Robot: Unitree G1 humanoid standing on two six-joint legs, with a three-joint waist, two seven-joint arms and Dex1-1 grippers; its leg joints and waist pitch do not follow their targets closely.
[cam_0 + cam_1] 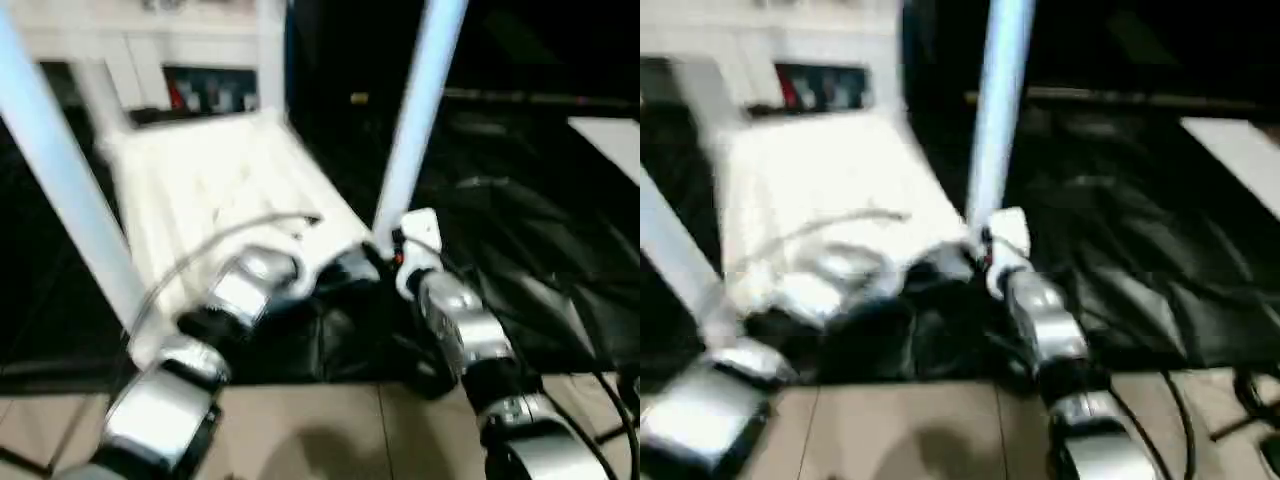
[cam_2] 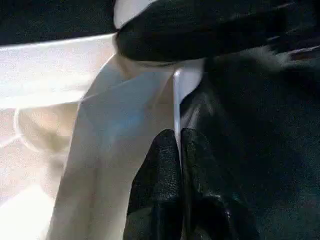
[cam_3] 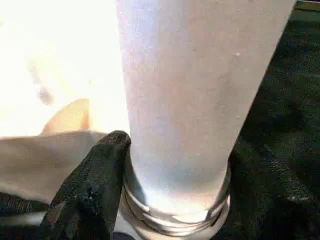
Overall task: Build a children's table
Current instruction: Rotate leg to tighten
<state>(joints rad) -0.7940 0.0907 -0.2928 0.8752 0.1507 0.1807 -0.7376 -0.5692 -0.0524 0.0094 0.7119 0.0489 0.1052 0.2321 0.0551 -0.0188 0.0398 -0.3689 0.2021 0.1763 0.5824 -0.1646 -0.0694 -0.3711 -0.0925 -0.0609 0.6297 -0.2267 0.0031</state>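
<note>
White top lies ribs-up on dark sheeting; the right gripper clasps a leg at its near corner socket, the left gripper, closed, pinches the rim; next, seating it firmly.

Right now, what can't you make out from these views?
- Right gripper: right wrist view shows one finger on each side of the leg, but not how firmly they press, so grip unclear.
- Leg's threaded base: seating depth cut off by the picture edge.
- Tabletop sockets: head views blurred; forearms cover the near edge.
</note>
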